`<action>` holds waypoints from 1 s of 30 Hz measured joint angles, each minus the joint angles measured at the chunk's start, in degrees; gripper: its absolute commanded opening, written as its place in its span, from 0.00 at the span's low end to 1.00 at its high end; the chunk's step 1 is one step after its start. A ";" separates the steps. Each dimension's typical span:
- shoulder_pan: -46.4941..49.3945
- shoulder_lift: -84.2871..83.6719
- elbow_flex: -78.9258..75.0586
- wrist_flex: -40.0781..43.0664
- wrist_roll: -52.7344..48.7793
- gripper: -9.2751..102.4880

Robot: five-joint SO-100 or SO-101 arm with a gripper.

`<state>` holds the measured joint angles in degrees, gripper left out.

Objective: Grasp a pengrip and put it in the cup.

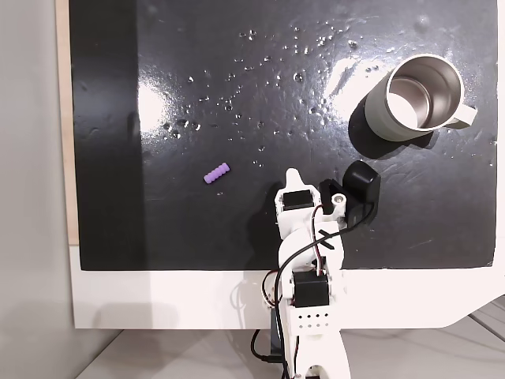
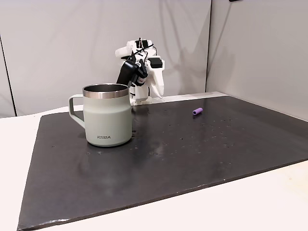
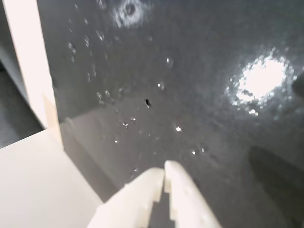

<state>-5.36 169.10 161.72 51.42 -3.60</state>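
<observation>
**Meanwhile, the end effector rests closed and empty near the arm's base**

Seen from the wrist view, the end effector (image 3: 165, 172) has its two white fingertips pressed together with nothing between them, pointing over a glossy black mat (image 3: 199, 95) speckled with small droplets and glare. A pale strip of the table (image 3: 28, 190) lies at the left of that view.

From above in a fixed view, the white arm (image 1: 308, 237) is folded back at the mat's near edge, with its black camera housing (image 1: 361, 185) just to the right of the wrist. The pengrip (image 1: 216, 173), a small light-purple ribbed cylinder, lies on its side on the mat (image 1: 237, 95), to the left of the arm and apart from it.

The cup (image 1: 417, 96) stands upright toward the upper right corner of the mat in that view, well apart from the pengrip, its handle pointing right. Its shiny inside looks empty.

In a fixed view from the side, the cup (image 2: 107, 114) stands in the foreground, the arm (image 2: 142, 67) sits behind it, and the pengrip (image 2: 197, 111) lies to the right.
</observation>
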 measured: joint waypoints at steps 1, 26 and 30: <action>0.35 -5.19 -3.16 0.00 0.00 0.08; -19.25 -57.30 -42.54 8.79 8.96 0.22; -21.45 -64.95 -50.19 15.73 11.07 0.26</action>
<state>-26.81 104.15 111.53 67.15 7.47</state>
